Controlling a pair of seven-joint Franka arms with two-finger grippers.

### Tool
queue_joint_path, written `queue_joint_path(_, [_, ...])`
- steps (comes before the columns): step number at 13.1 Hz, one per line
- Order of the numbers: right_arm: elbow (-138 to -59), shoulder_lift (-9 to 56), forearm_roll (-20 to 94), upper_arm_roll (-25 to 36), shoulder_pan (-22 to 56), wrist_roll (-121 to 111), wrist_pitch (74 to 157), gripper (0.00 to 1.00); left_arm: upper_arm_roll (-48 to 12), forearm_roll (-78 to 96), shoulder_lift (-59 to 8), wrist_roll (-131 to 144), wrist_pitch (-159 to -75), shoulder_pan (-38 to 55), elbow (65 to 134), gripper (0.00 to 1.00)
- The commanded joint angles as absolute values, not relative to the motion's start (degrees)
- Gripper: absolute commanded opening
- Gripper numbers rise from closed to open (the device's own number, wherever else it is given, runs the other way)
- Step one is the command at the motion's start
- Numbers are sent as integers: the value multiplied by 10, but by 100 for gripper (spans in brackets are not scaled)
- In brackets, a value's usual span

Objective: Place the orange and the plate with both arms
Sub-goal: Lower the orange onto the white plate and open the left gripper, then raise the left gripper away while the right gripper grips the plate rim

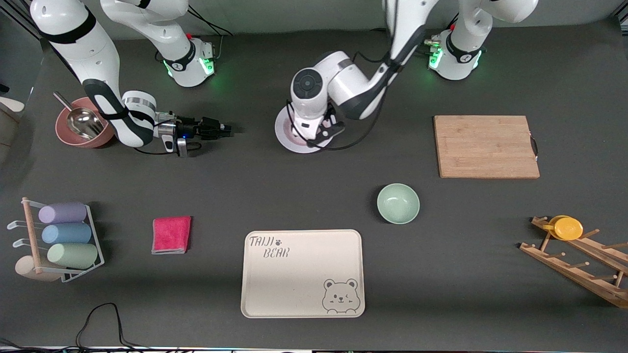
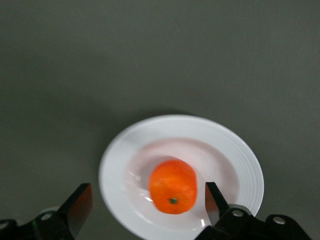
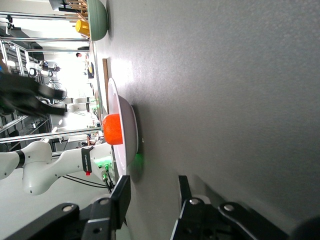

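1. The left pincer [image 2: 145, 210] hangs over the plate [image 2: 240, 160] with its black fingers spread wide and nothing between them; the orange [image 2: 172, 186] sits below, apart from both fingers.
2. The orange is round, bright and dimpled, and rests in the well of the plate, a glossy white, shallow dish with a wide ringed rim.
3. The plate [image 1: 287, 135] lies on the dark grey matte worktop [image 1: 314, 196], toward the robots' bases, partly covered by the left arm.
4. The right pincer [image 1: 226, 129] is low over the worktop, beside the plate toward the right arm's end, its fingers partly apart and holding nothing.
5. Nearer the camera lies a cream rectangular tray [image 1: 302, 273] printed with lettering and a bear face.
6. A pale green bowl [image 1: 398, 203] holds nothing visible; a pink bowl [image 1: 73, 128] holds a metal scoop [image 1: 81, 120].
7. A bamboo cutting board [image 1: 485, 146], a folded red cloth [image 1: 171, 234], and a wooden rack [image 1: 579, 264] bearing a yellow cup [image 1: 566, 227] also rest on the worktop.
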State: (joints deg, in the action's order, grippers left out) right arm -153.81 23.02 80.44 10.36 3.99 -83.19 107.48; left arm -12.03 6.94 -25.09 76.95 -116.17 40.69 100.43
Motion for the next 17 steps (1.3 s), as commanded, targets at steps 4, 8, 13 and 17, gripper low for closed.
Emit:
queue_joint_path(4, [-1528, 253, 925, 48, 81, -867, 1100, 46, -121, 73, -77, 502, -942, 193, 1011, 100])
queue_joint_path(8, [-1522, 274, 1066, 12, 152, -901, 1104, 46, -120, 66, -18, 300, -885, 44, 1011, 100])
queue_joint_path(13, [-1506, 294, 1196, -71, 168, -929, 1124, 46, -120, 29, 15, 115, -867, -73, 1026, 100])
queue_joint_path(17, [-1500, 295, 1228, -99, 168, -930, 1139, 46, -65, -15, 50, 71, -841, -57, 1029, 100])
